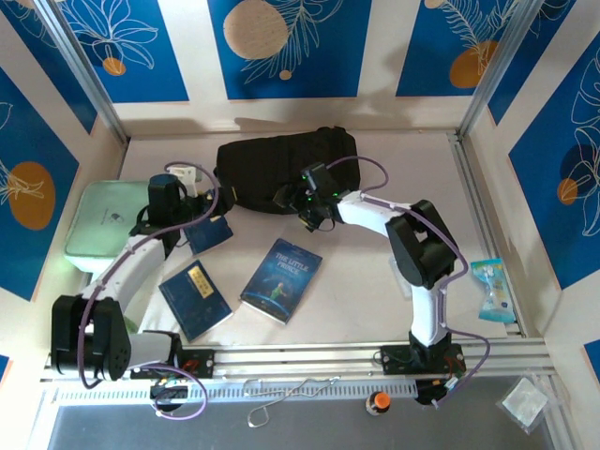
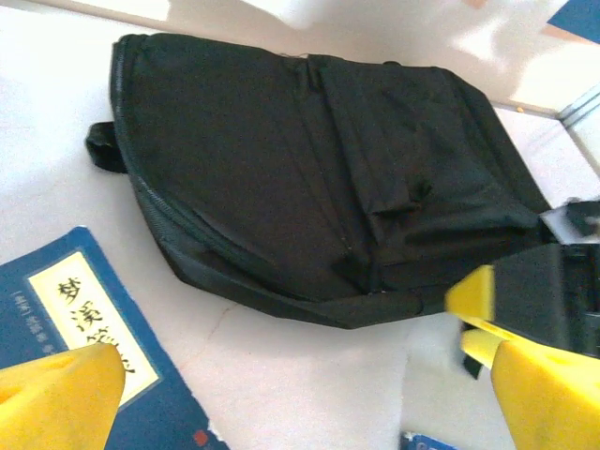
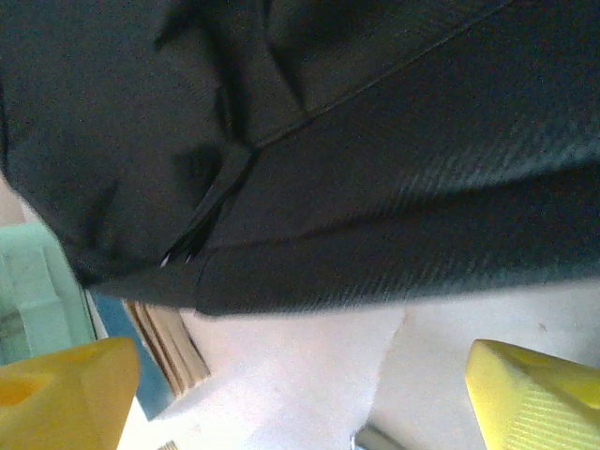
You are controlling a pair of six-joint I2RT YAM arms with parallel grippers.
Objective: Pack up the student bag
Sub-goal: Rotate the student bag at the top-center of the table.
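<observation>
Two books lie side by side by the near edge of the worktop [image 1: 403,159]: a dark blue book [image 1: 195,298] and a storybook [image 1: 281,279]. Farther in, the left tool [image 2: 281,403] gapes wide and empty near a mint-green case [image 1: 103,220] at the left edge. The right tool [image 3: 300,398], equally wide and empty, hangs just before the student bag [image 1: 286,167], which lies flat at the middle of the far edge.

Student bag [image 3: 394,141] is cut off by the top and side edges of the right wrist view, its zip blurred. Blue book [image 2: 94,309] is cropped at the left wrist view's corner and partly covered by a yellow fingertip [image 2: 56,394]. Mint case [image 1: 94,234] is partly hidden by the left arm [image 1: 141,258].
</observation>
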